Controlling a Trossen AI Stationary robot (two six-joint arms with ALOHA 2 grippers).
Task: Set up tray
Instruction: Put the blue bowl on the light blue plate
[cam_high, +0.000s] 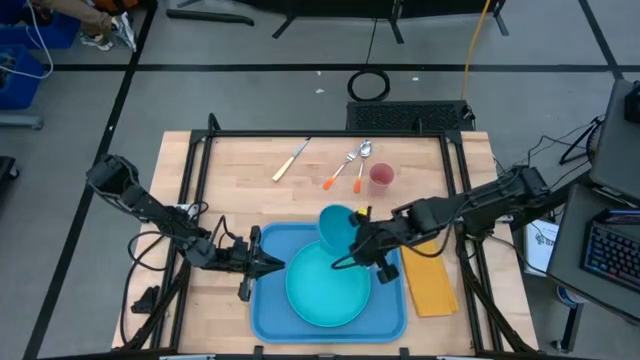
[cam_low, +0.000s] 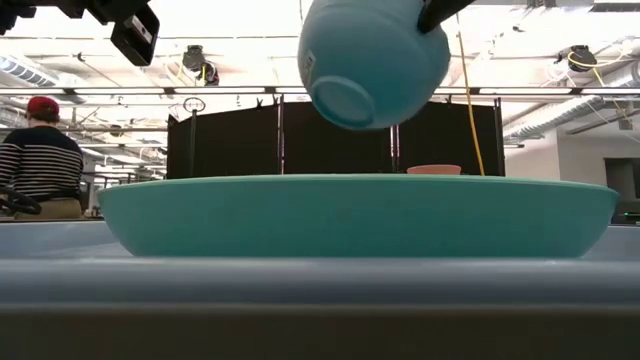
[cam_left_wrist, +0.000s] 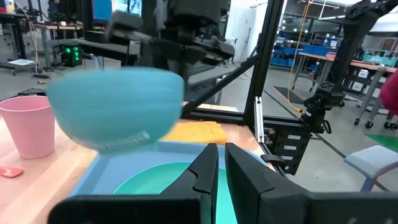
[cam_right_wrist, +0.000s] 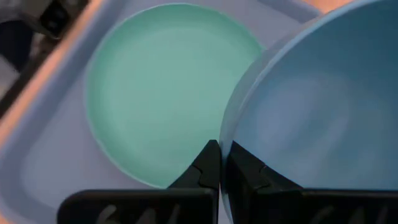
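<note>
Turquoise bowl (cam_high: 337, 228) clamped in my right gripper (cam_high: 362, 246), tilted over the plate (cam_high: 327, 286) in the blue tray (cam_high: 268, 318); left gripper (cam_high: 270, 263) nearly closed at the tray's edge, empty.

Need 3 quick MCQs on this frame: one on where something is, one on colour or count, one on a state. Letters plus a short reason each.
1. Where is the plate?
A. on the bare wood
B. in the tray
C. on the napkin

2. What colour is the cup?
A. pink
B. green
C. black

3. What is the state of the bowl?
A. flat on the plate
B. upside down on the table
C. held up, tilted, by the right end effector

Answers:
1 B, the high view shows the tray's blue rim all round the plate.
2 A, it shows pink in the high and left wrist views.
3 C, the low view shows the bowl clear above the plate.
</note>
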